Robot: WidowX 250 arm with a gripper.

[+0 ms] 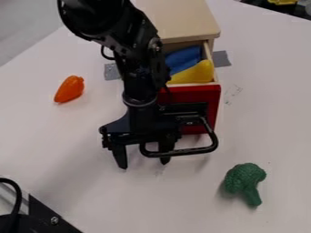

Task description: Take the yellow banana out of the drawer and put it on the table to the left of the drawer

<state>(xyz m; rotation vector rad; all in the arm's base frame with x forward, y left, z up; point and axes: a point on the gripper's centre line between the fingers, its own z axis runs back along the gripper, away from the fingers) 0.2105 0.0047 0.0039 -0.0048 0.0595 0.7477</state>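
Observation:
The gripper (143, 163) hangs in front of the drawer, left of centre in the camera view, its two fingers spread apart with the left end of the drawer's black handle between them. The yellow banana (195, 73) lies inside the open drawer (210, 101), beside a blue object, and the arm hides part of it. The drawer has a red front and a light wooden cabinet body, and the arm covers much of its left side.
On the table (146, 207), an orange carrot-like toy (69, 89) lies to the left of the drawer. A green broccoli toy (245, 182) is at the lower right. Grey tape (221, 58) sits beside the cabinet, and black hardware (45, 215) occupies the lower left corner.

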